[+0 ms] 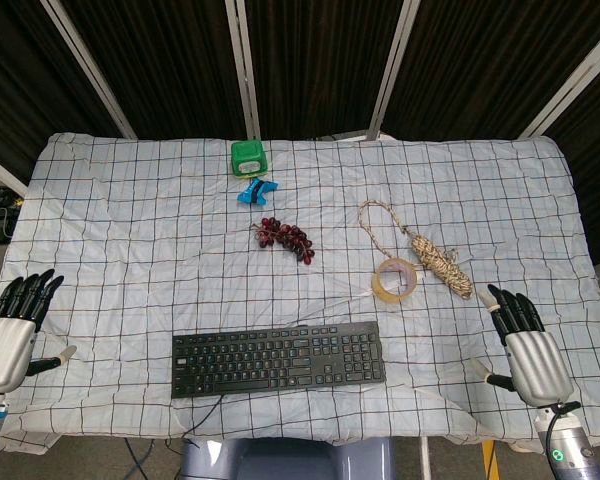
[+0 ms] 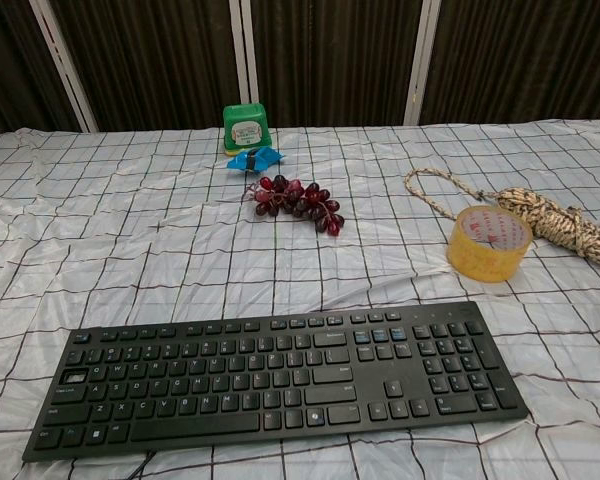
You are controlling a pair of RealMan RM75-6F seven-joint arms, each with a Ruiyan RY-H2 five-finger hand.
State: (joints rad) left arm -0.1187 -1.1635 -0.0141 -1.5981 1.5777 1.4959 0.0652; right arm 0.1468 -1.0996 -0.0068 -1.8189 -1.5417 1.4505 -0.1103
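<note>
My left hand hovers at the table's left edge, fingers spread and pointing away, holding nothing. My right hand sits at the right edge in the same way, fingers apart and empty, a short way below the coiled rope. Neither hand appears in the chest view. A black keyboard lies between them near the front edge. Behind it are a roll of yellow tape, a bunch of dark red grapes, a blue clip-like object and a small green container.
A white cloth with a dark grid covers the whole table. The rope trails a loop toward the table's middle. Dark panels with pale frames stand behind the far edge. The keyboard's cable drops over the front edge.
</note>
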